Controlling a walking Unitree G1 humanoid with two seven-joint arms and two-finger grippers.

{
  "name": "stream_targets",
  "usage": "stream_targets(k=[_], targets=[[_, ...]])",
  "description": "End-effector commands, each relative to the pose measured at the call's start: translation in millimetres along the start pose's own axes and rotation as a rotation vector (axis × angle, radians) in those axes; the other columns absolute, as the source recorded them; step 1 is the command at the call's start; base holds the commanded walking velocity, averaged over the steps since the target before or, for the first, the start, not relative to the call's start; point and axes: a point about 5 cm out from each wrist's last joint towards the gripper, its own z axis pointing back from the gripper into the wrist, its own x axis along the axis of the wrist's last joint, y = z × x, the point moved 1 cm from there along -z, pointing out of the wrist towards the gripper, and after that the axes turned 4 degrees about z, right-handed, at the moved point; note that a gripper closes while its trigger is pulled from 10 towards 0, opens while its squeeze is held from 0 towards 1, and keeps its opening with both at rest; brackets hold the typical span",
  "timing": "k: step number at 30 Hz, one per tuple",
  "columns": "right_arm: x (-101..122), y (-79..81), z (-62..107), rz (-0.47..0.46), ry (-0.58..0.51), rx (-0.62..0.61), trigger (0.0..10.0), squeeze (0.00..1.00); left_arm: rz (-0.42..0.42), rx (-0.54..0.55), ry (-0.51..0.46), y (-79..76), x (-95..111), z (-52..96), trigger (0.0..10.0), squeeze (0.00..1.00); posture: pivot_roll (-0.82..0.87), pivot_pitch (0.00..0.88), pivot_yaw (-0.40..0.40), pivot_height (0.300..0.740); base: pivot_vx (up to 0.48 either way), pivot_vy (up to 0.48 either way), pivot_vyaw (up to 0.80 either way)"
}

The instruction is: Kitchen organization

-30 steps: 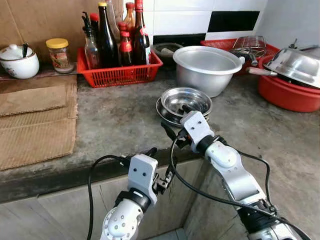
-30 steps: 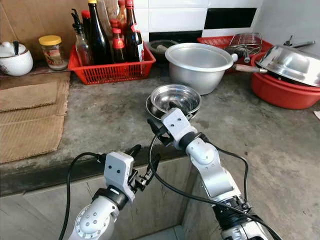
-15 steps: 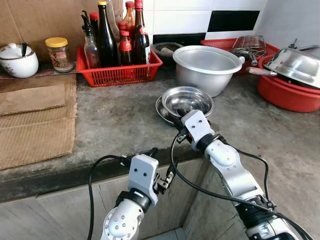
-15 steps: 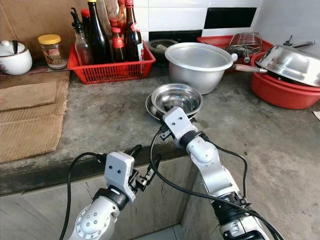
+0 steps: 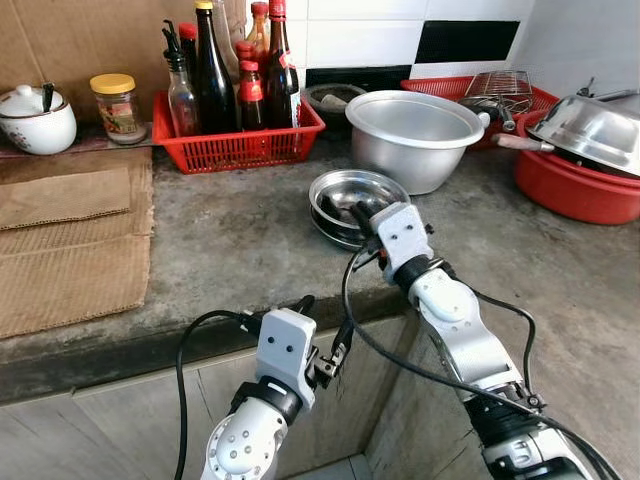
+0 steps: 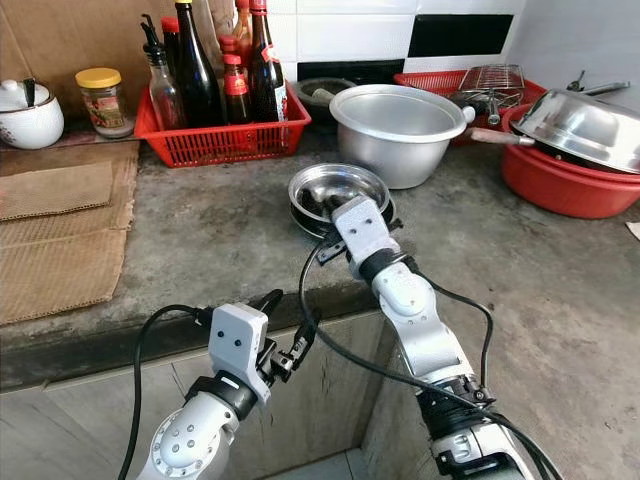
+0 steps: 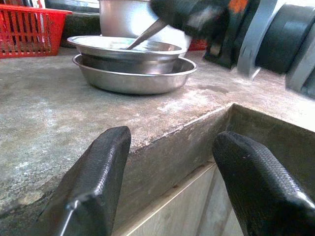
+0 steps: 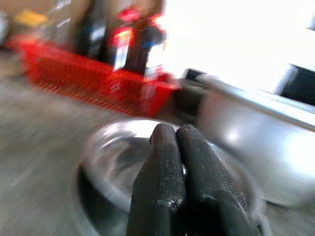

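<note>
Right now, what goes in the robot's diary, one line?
right gripper: shut over top steel bowl | bowls: stacked on counter | left gripper: open, below counter edge

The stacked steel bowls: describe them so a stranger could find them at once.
On the grey stone counter, look just in front of the big aluminium pot, near the counter's front edge. The stacked steel bowls sit there, small and shallow, one nested in another. Unlike the pot and the red basin, they have the right gripper over them.

Kitchen backdrop, daylit.
Grey mottled concrete desk [image 5: 240, 215]; white-and-black tiled wall [image 5: 400, 30]; brown cardboard panel [image 5: 85, 40]; pale cabinet front [image 5: 100, 440] below.
</note>
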Motion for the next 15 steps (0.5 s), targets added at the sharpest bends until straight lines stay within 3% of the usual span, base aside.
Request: stream_targets(k=[1, 10, 15], targets=[[15, -13.9, 0.5, -0.063, -0.044, -0.094, 0.0, 0.0, -0.009, -0.005, -0.014, -0.5, 4, -1.1, 10.0, 0.0, 0.14, 0.053, -0.081, 0.74, 0.0, 0.0, 0.0], [44, -23.7, 17.4, -0.161, -0.123, -0.223, 0.0, 0.0, -0.014, -0.004, -0.021, 1.7, 4, -3.0, 10.0, 0.0, 0.14, 0.031, -0.079, 0.74, 0.0, 0.0, 0.0], [55, -26.0, 45.1, -0.197, -0.129, -0.277, 0.0, 0.0, -0.015, 0.001, -0.027, 4.8, 5, -4.8, 10.0, 0.0, 0.13, 0.011, -0.07, 0.74, 0.0, 0.0, 0.0]])
